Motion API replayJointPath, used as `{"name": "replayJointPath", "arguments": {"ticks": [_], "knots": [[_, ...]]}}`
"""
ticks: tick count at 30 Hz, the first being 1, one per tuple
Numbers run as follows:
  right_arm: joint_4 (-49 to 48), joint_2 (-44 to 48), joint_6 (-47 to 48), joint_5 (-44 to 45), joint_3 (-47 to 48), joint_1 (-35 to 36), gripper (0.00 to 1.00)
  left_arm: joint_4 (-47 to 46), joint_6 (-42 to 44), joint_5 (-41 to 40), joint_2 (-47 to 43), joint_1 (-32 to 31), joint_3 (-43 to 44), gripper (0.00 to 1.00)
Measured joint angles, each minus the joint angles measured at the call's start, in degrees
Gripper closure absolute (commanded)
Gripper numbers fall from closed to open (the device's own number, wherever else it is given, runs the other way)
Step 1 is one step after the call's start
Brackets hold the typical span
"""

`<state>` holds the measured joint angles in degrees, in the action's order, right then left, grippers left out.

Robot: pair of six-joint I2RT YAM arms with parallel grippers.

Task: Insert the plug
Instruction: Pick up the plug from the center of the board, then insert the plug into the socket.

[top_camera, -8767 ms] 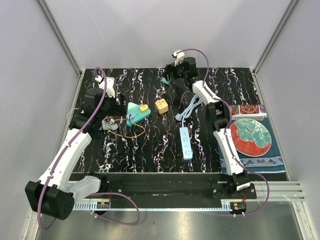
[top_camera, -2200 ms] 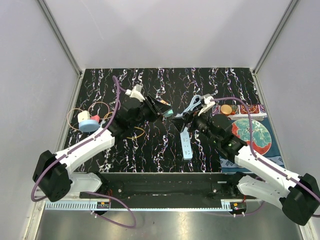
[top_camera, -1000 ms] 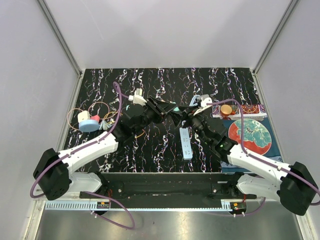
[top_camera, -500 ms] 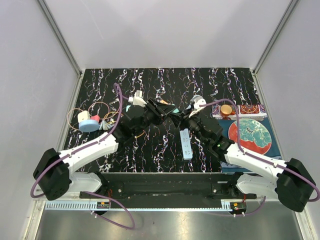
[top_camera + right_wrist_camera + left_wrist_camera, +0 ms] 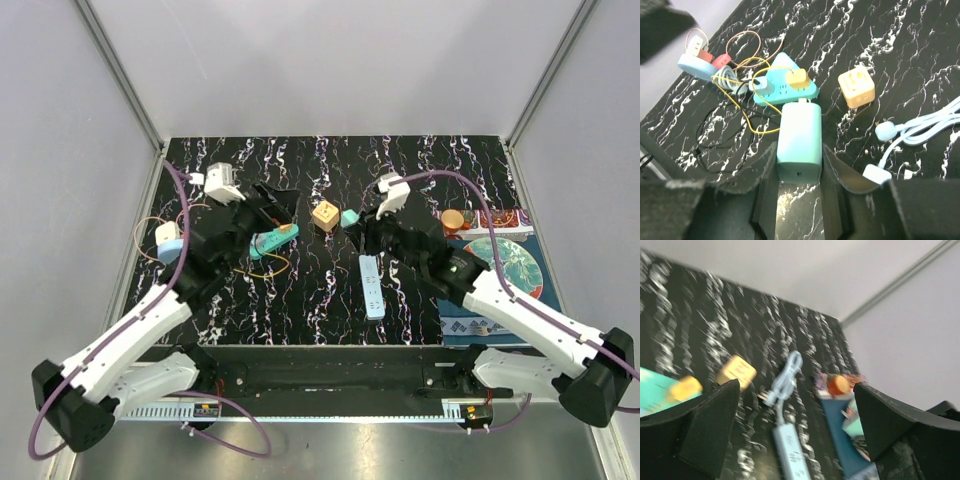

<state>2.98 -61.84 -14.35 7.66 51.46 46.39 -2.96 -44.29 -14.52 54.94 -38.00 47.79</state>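
Note:
The plug (image 5: 799,137) is a mint-green block, and my right gripper (image 5: 799,167) is shut on it, its prong end pointing away over the table. In the top view the plug (image 5: 350,217) hangs just past the far end of the white power strip (image 5: 371,285). The strip also shows in the left wrist view (image 5: 790,452). A teal triangular socket (image 5: 785,85) with a yellow plug in it lies ahead of the held plug. My left gripper (image 5: 275,200) is open and empty over the left half of the table, its fingers (image 5: 705,425) spread wide.
An orange cube adapter (image 5: 323,214) sits beside the held plug. The strip's pale blue cable (image 5: 920,125) coils to the right. A yellow wire (image 5: 265,268) and a blue round socket (image 5: 172,243) lie at the left. A red plate (image 5: 505,270) on a blue mat is at the right.
My left gripper opened, let go of the plug and drew back to the left. The right gripper closed on the plug and now holds it alone.

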Motion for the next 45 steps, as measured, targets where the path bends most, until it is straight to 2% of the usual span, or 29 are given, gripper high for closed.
{"name": "replayJointPath", "arguments": {"ticks": [1,8,12,16,21,26,35,45], "knots": [[3.7,-0.6,-0.4,-0.3,2.4,0.0,1.0,0.7,1.8,-0.6,-0.6,0.2,0.5,0.01],[30.5,-11.1,-2.3,-4.2,20.1,-0.2,1.0,9.6,33.2,-6.4,-8.2,0.5,9.1,0.01],[43.5,-18.1,-2.9,-8.2,26.7,-1.8,1.0,11.0,44.2,-8.2,-12.5,0.5,8.2,0.01],[53.2,-24.5,-3.0,-12.5,30.1,-5.0,1.0,10.6,51.8,-9.4,-16.6,0.5,3.0,0.01],[61.9,-33.2,-2.7,-14.4,32.4,-7.6,1.0,10.8,57.2,-11.0,-17.5,0.5,-2.2,0.01],[65.9,-39.3,-1.9,-14.9,35.2,-9.2,1.0,11.0,59.7,-13.4,-17.6,0.5,-4.6,0.01],[67.4,-46.6,-0.2,-15.0,38.7,-11.2,1.0,7.0,62.1,-21.4,-21.6,1.5,-7.5,0.01],[67.8,-51.5,1.1,-15.9,39.9,-11.4,1.0,4.4,63.0,-23.3,-23.2,2.0,-9.0,0.01]]}}
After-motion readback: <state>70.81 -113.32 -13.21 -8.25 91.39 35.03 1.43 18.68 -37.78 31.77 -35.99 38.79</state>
